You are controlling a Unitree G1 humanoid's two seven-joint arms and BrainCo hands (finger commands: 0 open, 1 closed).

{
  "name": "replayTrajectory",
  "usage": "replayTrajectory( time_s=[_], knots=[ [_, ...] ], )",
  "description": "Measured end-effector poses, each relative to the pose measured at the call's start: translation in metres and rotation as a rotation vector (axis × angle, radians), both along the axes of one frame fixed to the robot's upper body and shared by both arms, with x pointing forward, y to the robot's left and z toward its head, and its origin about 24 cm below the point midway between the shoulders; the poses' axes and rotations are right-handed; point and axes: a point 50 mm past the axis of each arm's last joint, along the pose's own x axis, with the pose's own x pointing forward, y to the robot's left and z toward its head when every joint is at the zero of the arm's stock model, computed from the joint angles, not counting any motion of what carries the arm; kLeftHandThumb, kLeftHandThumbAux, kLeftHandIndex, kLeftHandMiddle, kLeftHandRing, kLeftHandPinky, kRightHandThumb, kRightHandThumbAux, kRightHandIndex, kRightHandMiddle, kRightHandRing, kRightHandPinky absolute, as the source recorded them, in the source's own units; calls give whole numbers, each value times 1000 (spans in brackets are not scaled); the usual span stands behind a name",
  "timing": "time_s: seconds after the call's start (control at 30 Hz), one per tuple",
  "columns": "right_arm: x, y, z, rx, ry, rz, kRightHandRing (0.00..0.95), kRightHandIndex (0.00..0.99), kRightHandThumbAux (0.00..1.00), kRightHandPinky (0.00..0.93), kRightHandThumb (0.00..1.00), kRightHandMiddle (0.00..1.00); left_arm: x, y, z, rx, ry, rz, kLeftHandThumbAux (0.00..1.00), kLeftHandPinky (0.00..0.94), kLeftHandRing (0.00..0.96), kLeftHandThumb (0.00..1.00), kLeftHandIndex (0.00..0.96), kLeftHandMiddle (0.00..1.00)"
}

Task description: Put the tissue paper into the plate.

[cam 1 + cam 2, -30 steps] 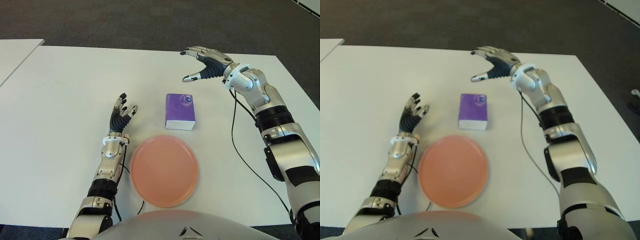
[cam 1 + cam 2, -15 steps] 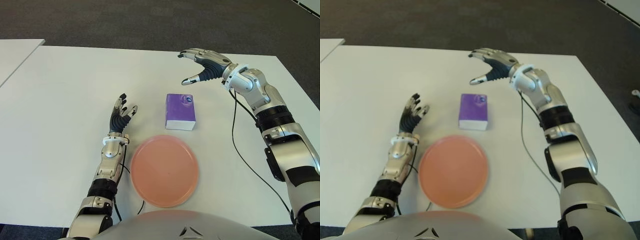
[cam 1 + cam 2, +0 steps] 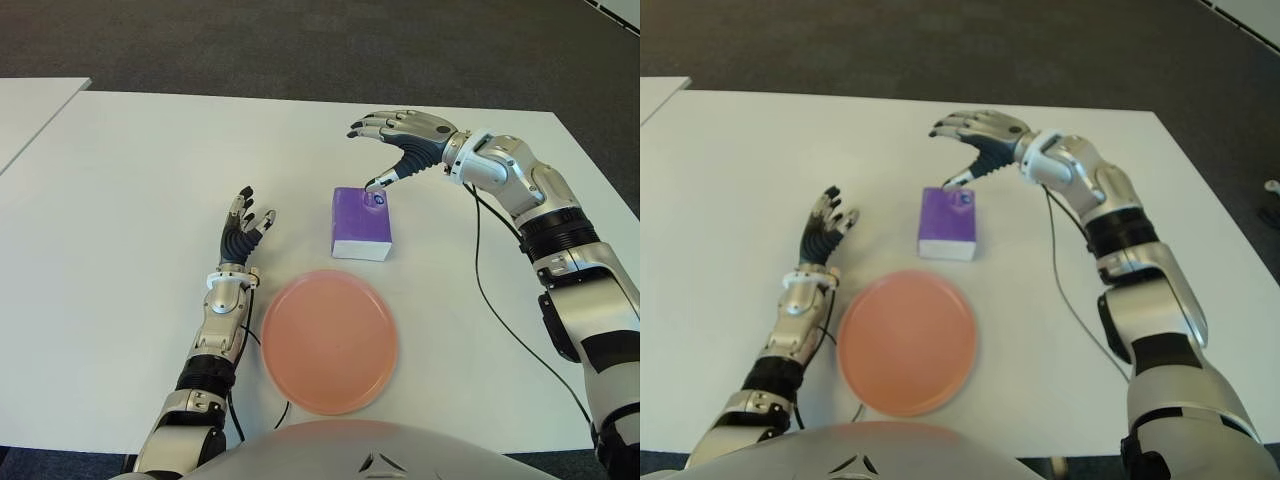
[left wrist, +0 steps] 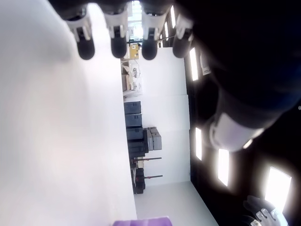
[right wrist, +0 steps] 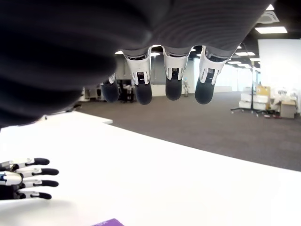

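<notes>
A purple tissue pack (image 3: 361,223) lies flat on the white table (image 3: 130,170), just beyond the pink plate (image 3: 329,340). My right hand (image 3: 384,152) hovers open over the pack's far end, fingers spread. Its thumb tip is at the pack's far top edge; I cannot tell whether they touch. In the right wrist view the straight fingers (image 5: 171,80) hold nothing, and a corner of the pack (image 5: 106,222) shows below them. My left hand (image 3: 243,225) is open to the left of the pack and the plate, its fingers (image 4: 117,42) extended.
The table's far edge meets dark carpet (image 3: 300,40). A second white table (image 3: 30,110) stands at the far left. A black cable (image 3: 478,290) trails from my right wrist across the table to the right of the plate.
My right hand has come down and nearer, from above the table beyond the pack to just over its far end. The left hand, pack and plate have not moved.
</notes>
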Motion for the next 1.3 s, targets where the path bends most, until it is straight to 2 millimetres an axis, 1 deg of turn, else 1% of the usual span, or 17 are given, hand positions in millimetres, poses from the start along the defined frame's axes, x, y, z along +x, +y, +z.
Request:
replayTrajectory(
  time_s=[0.07, 0.23, 0.5, 0.57, 0.63, 0.9, 1.17, 1.3],
  knots=[
    [-1, 1, 1, -29, -13, 18, 0, 0, 240, 0, 561, 0, 0, 0, 0, 1, -1, 0, 624, 51, 51, 162, 72, 67],
    [-3, 5, 1, -60, -40, 70, 0, 0, 223, 0, 574, 0, 0, 1, 0, 2, -1, 0, 629, 49, 50, 165, 74, 68],
    [-9, 13, -3, -79, -43, 132, 0, 0, 218, 0, 570, 0, 2, 0, -2, 0, 9, 0, 623, 59, 51, 189, 78, 72],
    [-12, 16, -3, -94, -42, 145, 0, 0, 220, 0, 548, 0, 1, 0, -2, -1, 13, 0, 618, 65, 53, 194, 81, 73],
    [-16, 19, -7, -120, -26, 151, 0, 0, 222, 0, 537, 0, 1, 0, -3, -3, 14, 1, 615, 68, 54, 197, 83, 73],
    [-24, 25, -33, -226, 76, 135, 0, 0, 213, 0, 496, 0, 2, 0, -2, -7, 16, 2, 628, 52, 49, 192, 79, 70],
    [-30, 26, -42, -259, 81, 132, 0, 0, 235, 0, 471, 0, 2, 0, -1, -8, 16, 2, 653, 33, 43, 160, 64, 64],
    [-35, 27, -51, -271, 96, 135, 0, 0, 256, 0, 447, 0, 3, 0, 0, -7, 12, 2, 654, 44, 45, 157, 65, 64]
  ],
)
